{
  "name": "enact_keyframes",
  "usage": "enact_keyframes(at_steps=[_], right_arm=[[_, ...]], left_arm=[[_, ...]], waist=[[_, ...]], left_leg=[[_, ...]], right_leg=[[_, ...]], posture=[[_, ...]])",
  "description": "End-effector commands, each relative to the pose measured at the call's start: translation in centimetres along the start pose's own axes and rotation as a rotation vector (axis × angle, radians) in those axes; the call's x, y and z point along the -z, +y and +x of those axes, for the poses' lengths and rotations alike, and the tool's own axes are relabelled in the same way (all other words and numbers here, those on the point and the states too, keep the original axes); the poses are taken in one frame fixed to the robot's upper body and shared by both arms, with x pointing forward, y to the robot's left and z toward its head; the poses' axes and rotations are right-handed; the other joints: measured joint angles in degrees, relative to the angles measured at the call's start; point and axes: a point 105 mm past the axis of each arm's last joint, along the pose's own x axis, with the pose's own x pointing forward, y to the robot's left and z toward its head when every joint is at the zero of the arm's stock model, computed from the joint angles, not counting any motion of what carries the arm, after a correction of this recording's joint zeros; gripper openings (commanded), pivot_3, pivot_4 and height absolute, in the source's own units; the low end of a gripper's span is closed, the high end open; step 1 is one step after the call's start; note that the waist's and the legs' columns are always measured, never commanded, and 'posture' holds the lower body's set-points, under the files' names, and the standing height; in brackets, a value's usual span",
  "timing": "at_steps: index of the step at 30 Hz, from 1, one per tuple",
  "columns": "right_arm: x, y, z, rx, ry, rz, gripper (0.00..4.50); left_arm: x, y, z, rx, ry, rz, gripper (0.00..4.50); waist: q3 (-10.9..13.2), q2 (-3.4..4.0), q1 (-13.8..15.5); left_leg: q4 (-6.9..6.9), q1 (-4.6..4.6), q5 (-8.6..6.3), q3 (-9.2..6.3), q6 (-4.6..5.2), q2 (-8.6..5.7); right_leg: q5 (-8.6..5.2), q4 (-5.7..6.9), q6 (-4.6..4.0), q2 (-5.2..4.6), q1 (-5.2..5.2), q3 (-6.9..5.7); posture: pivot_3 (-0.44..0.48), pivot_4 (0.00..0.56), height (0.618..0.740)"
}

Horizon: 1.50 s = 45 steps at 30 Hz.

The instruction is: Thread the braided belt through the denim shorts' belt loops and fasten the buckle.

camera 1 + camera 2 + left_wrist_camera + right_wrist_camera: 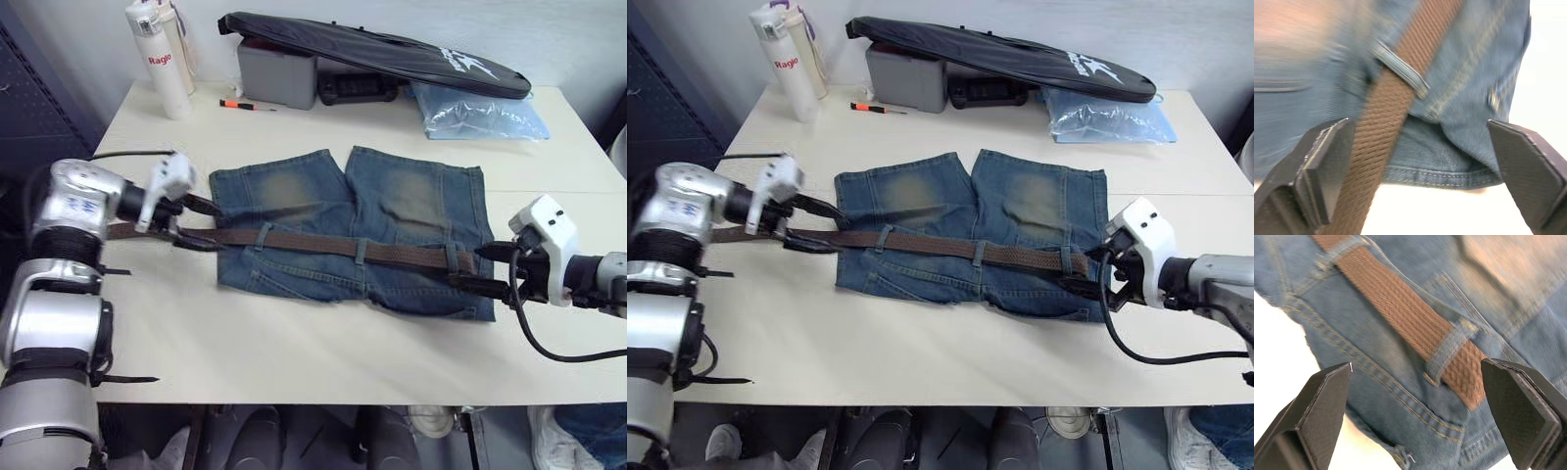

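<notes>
The denim shorts (392,201) lie flat in the middle of the table, waistband toward me. The braided belt (313,243) runs along the waistband under three belt loops (361,251), and its strap sticks out past the shorts on the left. Its plain tip (1471,399) ends just beyond the last loop (1449,350) at the right. The buckle is hidden. My left gripper (217,228) is open, its fingers (1327,166) straddling the belt at the shorts' left edge. My right gripper (466,268) is open over the belt tip at the right edge.
At the back stand white bottles (157,54), a grey box (274,73) under a black bag (372,47), a pale blue plastic bag (480,113) and an orange pen (245,104). A black cable (549,351) loops below my right wrist. Bare table (294,343) lies in front.
</notes>
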Motion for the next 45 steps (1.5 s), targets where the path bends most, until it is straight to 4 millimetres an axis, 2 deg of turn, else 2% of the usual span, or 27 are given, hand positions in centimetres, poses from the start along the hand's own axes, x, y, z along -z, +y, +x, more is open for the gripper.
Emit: enact_keyframes(at_steps=[1,3,6,8,12,15,19,22,28,34,39,41,45], right_arm=[[-1.4,-1.0,-0.9,0.006,-0.063,-0.078,4.5],[-1.8,-1.6,-0.9,0.033,-0.098,-0.115,4.5],[-1.9,-2.8,-0.5,0.051,-0.143,-0.011,4.5],[-1.7,-2.8,-0.3,0.03,-0.134,-0.002,4.5],[-1.7,-2.5,0.2,0.008,-0.121,-0.001,4.5],[-1.5,-2.3,0.6,0.002,-0.107,0.001,4.5],[-1.4,-2.1,0.6,0.012,-0.103,0.009,4.5],[-1.2,-1.7,0.3,0.022,-0.103,0.008,4.5],[-0.7,-1.2,-0.3,0.053,-0.107,0.047,4.5],[-0.5,-0.7,-0.6,0.066,-0.118,0.061,4.5],[-0.6,-0.6,-0.8,0.074,-0.121,0.062,4.5],[-0.5,-0.6,-0.9,0.082,-0.117,0.062,4.5],[-0.4,-0.7,-1.1,0.092,-0.115,0.063,4.5]], left_arm=[[-2.1,-2.1,-2.8,0.04,-0.168,-0.146,4.49],[-2.2,-2.1,-3.3,-0.031,-0.227,-0.241,4.49],[0.0,-0.4,-3.1,-0.208,-0.228,-0.702,4.49],[0.0,-0.9,-2.5,-0.197,-0.233,-0.854,4.49],[-1.3,-2.0,-0.8,-0.109,-0.265,-1.003,4.49],[-1.5,-2.3,1.6,-0.076,-0.238,-1.014,4.49],[-2.2,-1.7,3.4,-0.07,-0.247,-0.976,4.49],[-1.3,-1.2,5.3,-0.108,-0.175,-0.91,4.49],[-0.1,-0.1,7.5,-0.144,-0.119,-0.85,4.49],[-1.6,0.1,9.5,-0.067,-0.143,-0.765,4.49],[-2.7,-0.2,10.4,-0.004,-0.121,-0.687,4.49],[-2.2,-0.4,10.7,0.008,-0.077,-0.664,4.49],[0.4,-0.5,11.3,-0.02,0.061,-0.638,4.49]], waist=[[0.0,0.0,0.0],[0.0,0.01,0.0],[0.0,-0.05,0.2],[0.0,-0.07,0.3],[0.1,-0.23,0.2],[0.2,-0.33,0.2],[0.2,-0.36,0.2],[0.2,-0.36,0.2],[0.2,-0.37,0.4],[0.2,-0.39,0.6],[0.2,-0.42,0.6],[0.2,-0.42,0.6],[0.3,-0.43,0.7]], left_leg=[[-0.01,0.01,0.0,0.03,0.0,0.0],[-0.03,0.07,-0.01,0.09,-0.01,0.0],[0.06,0.12,-0.01,0.12,-0.01,0.01],[0.06,0.17,0.02,0.1,0.02,-0.06],[0.05,0.16,0.01,0.15,0.03,-0.11],[0.05,0.19,0.01,0.22,0.02,-0.11],[0.04,0.23,0.01,0.29,0.0,-0.1],[-0.01,0.25,-0.01,0.38,-0.02,-0.1],[0.02,0.29,-0.03,0.54,0.01,-0.1],[0.06,0.28,-0.07,0.62,0.06,-0.12],[0.07,0.25,-0.1,0.67,0.13,-0.15],[0.07,0.2,-0.11,0.7,0.13,-0.16],[0.05,0.17,-0.11,0.76,0.14,-0.16]], right_leg=[[0.0,-0.01,0.0,0.0,0.0,0.01],[0.0,0.03,0.01,0.0,0.0,0.11],[-0.01,0.14,0.01,0.01,0.0,0.17],[-0.02,0.22,0.03,0.02,0.02,0.34],[-0.04,0.17,0.09,0.03,0.02,0.48],[-0.03,0.18,0.09,0.04,0.0,0.55],[-0.03,0.16,0.09,0.05,0.0,0.6],[-0.03,0.12,0.09,0.06,-0.04,0.66],[0.01,0.1,0.15,0.06,-0.06,0.81],[0.05,0.05,0.22,0.06,-0.06,0.89],[0.08,-0.01,0.27,0.06,-0.08,0.96],[0.09,-0.01,0.28,0.06,-0.15,0.98],[0.09,-0.01,0.28,0.06,-0.22,1.04]], posture=[[0.0,0.15,0.74],[0.0,0.15,0.74],[0.0,0.15,0.74],[0.0,0.15,0.74],[0.0,0.15,0.74],[0.0,0.15,0.74],[0.0,0.15,0.74],[0.0,0.15,0.74],[0.0,0.15,0.74],[0.0,0.15,0.74],[0.0,0.15,0.74],[0.0,0.15,0.74],[0.0,0.15,0.74]])
